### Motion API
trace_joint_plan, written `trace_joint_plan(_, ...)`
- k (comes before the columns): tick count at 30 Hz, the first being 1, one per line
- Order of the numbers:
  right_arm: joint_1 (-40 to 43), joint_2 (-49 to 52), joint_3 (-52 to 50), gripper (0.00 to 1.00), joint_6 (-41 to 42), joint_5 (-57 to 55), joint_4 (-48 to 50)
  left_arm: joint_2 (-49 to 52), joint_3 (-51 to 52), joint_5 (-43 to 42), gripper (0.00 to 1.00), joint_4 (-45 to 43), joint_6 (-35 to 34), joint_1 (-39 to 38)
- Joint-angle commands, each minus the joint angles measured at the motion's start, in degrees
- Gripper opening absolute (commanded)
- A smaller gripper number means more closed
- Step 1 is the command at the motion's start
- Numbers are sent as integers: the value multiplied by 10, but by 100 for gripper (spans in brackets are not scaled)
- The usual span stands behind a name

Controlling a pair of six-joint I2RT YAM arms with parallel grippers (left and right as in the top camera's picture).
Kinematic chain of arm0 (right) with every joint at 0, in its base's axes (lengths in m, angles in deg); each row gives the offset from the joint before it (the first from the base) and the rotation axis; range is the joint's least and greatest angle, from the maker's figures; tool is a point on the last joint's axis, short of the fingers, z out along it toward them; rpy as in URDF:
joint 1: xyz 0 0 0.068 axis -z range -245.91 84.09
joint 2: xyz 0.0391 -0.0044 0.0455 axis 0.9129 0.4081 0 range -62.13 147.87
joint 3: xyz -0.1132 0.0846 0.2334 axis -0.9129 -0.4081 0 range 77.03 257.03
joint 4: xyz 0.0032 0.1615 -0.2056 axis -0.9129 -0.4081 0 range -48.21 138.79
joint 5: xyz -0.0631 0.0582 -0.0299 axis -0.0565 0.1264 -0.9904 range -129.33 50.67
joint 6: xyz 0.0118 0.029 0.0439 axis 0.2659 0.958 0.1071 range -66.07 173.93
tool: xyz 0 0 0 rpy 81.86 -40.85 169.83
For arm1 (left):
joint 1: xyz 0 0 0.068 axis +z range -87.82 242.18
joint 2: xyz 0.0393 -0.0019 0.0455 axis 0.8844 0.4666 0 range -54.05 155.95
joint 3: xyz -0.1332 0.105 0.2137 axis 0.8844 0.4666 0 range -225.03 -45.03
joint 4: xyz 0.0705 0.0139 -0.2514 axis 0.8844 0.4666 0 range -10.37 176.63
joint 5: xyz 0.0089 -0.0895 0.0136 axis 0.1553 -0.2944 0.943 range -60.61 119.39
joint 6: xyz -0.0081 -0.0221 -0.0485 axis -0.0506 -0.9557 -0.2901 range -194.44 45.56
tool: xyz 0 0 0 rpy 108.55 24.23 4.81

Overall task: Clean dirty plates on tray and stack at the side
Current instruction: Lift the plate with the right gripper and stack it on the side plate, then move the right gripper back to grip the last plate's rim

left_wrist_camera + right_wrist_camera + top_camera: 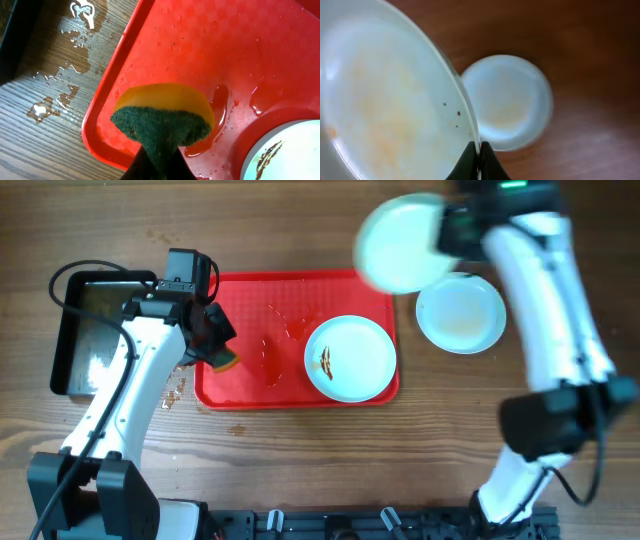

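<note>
At the far right side of the bench (300, 470), the right gripper (479, 161) hangs in the air. Its jaws are pinched narrow on the rim of the held plate (398, 242), which is tilted and blurred in the overhead view. The wrist view shows a faint orange film and a few dark specks on it, so it looks wiped but not spotless. The bench plate (460, 312) lies flat just beside the tray's right end, off the tray (250, 300), with nothing stacked on it yet. It also looks mostly clean, with a pale tint.

The smeared plate (350, 358) sits in the tray's right end toward the near rim, with a brown streak near its middle. It looks not cleaned. The left gripper (216, 342) is over the tray's left end, jaws clamped on a yellow-and-green sponge (162, 117) with the scrub side showing. The sponge is apart from the smeared plate.

There are water puddles (217, 107) on the tray and drips (75, 65) on the bench by its left rim. A black pan (75, 330) is at the left edge.

Judgement: roughly two thirds done. One plate is placed, one is about to go on top of it, and one is left to scrub and stack.
</note>
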Motion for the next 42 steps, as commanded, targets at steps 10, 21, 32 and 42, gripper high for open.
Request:
trace_joint_plan(10,261,-14,-312,4,-76,123,133,-6,-3,-5,4,2,5,3)
trace_joint_plan(21,241,-14,-379,43,-77,250,197,-6,4,-5,4,-13,5,3)
trace_joint_plan(32,26,-129,-336,76,-70,314,148,-6,4,-30,4,-17,20,3)
trace_joint_plan(42,-189,-149,-360,92,-48,231,221,-6,4,-98,4,-47,96,-56)
